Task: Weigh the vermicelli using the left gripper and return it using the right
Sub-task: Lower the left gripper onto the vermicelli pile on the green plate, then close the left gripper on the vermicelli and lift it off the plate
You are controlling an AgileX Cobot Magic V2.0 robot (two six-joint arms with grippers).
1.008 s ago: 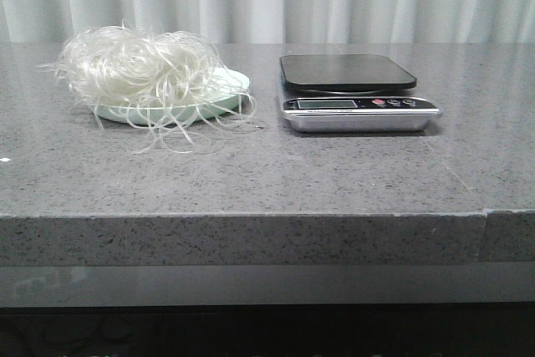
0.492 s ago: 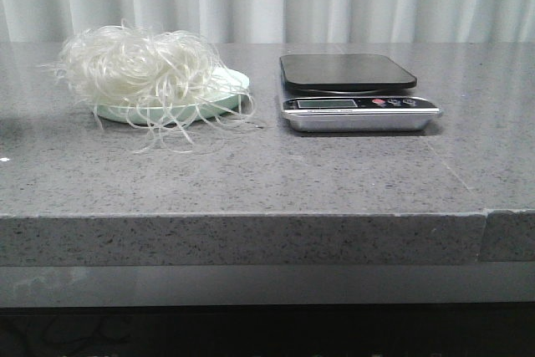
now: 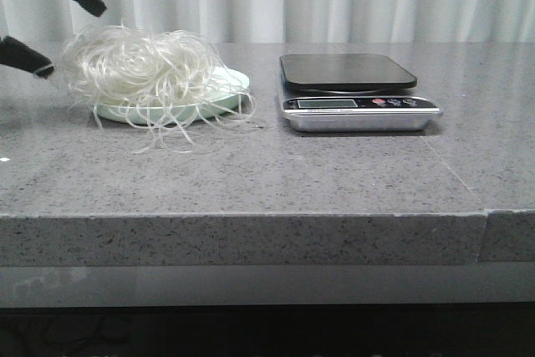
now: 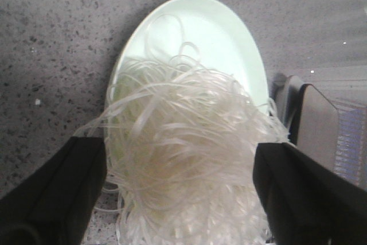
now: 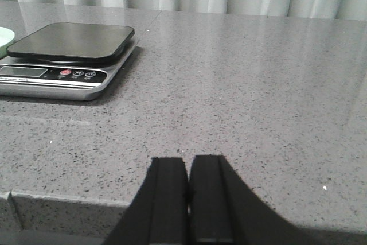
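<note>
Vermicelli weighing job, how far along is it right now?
Nothing is finished: the vermicelli lies heaped on the green plate and the scale platform is bare. In hand: the left tool is open, its fingers either side of the pile in the left wrist view. Left: grasp, carry to the scale, weigh, then return it with the right tool, now shut and away from it.

Left gripper (image 3: 46,22): raised at far left, fingers (image 4: 63,193) spread wide apart; right gripper (image 5: 188,199): low, fingers pressed together.
</note>
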